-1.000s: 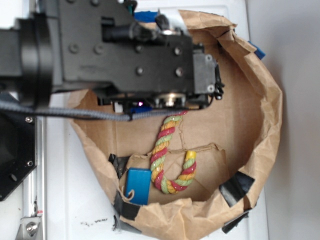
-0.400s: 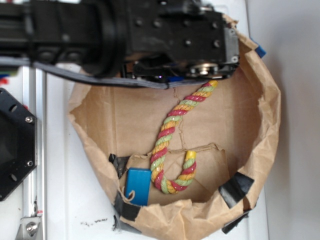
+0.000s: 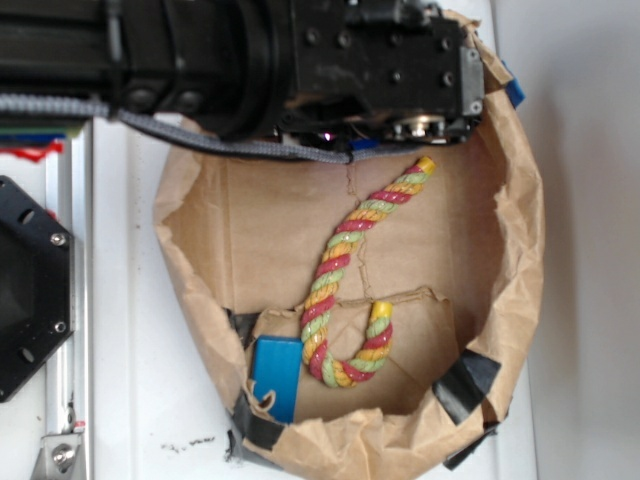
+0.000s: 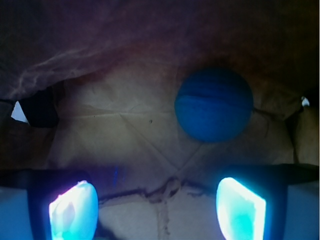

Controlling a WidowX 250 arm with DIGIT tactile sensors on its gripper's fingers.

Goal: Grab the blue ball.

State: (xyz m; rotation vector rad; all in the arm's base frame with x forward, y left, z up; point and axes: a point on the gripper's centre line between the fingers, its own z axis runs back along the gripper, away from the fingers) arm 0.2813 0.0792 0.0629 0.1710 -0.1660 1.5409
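A white surface (image 3: 130, 330) carries a crumpled brown paper bag (image 3: 520, 250) laid open, patched with black tape (image 3: 470, 382) around its rim. In the exterior view the bag's floor holds a striped rope (image 3: 340, 290) curling from about 1 o'clock down to a hook at 6 o'clock, and a flat blue block (image 3: 277, 372) with a string at 7 o'clock. The blue ball cannot be seen there; the black arm (image 3: 250, 60) covers the bag's 12 o'clock edge.

Only the wrist view shows the blue ball (image 4: 213, 104): it rests on the paper floor against the shadowed bag wall, at about 1 o'clock in that picture, ahead of the hand (image 4: 157, 210) and nearer its right-side finger. The two glowing fingertips (image 4: 240, 207) stand wide apart at the bottom edge, the hand open and holding nothing, clear of the ball.

The arm reaches in horizontally from 9 o'clock across the top of the exterior view, its hand end over the bag's upper rim.
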